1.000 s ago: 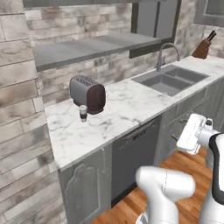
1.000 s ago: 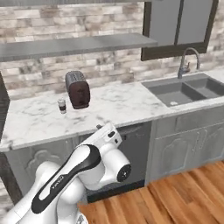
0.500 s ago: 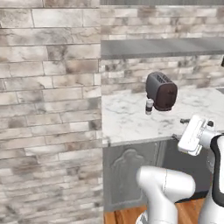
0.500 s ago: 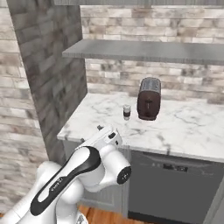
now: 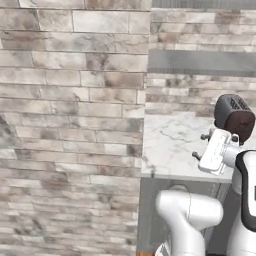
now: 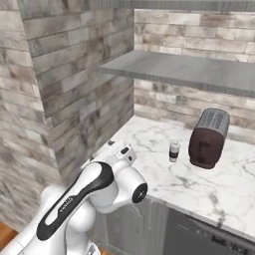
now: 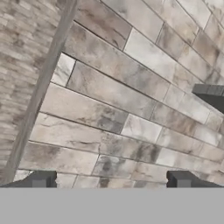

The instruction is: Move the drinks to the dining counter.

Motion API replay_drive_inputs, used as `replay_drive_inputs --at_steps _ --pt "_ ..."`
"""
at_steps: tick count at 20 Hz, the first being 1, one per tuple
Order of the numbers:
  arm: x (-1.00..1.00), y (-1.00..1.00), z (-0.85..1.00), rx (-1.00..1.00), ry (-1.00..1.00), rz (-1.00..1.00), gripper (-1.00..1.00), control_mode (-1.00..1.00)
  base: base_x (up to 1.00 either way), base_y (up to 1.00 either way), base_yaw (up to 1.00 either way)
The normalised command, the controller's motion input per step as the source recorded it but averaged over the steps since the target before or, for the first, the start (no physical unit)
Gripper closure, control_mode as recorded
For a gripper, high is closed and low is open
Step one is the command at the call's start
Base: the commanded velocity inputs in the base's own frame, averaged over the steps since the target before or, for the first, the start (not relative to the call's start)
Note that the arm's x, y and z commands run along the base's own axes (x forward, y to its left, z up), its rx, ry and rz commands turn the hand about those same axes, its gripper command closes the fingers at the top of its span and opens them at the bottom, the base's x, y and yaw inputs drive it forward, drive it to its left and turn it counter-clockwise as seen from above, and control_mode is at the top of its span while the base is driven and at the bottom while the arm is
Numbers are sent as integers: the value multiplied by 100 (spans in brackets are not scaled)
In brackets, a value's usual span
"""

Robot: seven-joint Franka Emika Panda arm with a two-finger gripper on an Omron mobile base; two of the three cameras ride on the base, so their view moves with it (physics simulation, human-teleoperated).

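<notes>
Facing brick wall (image 7: 109, 100), close ahead of hand | shelf (image 6: 189, 72) above worktop (image 6: 164, 172) | toaster (image 6: 209, 138) on worktop | cup (image 6: 174, 150) just left of toaster | gripper (image 7: 111, 180) empty, fingers spread wide

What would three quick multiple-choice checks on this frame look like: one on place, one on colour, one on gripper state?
1. Where is the dark cup?
A. on the shelf
B. on the marble worktop, left of the toaster
C. in the gripper

2. What colour is the toaster?
A. dark red-brown
B. white
C. green

3. How is the gripper?
A. shut on the cup
B. shut on nothing
C. open, holding nothing

Answers: 1 B, the right base view shows it standing beside the toaster. 2 A, its body is dark red-brown. 3 C, the hand view shows the fingertips wide apart before the brick wall.
</notes>
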Motion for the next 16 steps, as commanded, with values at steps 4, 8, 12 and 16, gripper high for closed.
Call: replay_drive_inputs --at_steps 4,8,12,16 --pt "0 0 0 0 0 0 -100 100 32 -70 15" --pt "0 0 0 0 0 0 -100 100 19 -73 9" --pt "0 0 0 0 0 0 -100 100 16 -52 6" --pt "0 0 0 0 0 0 -100 100 25 -3 0"
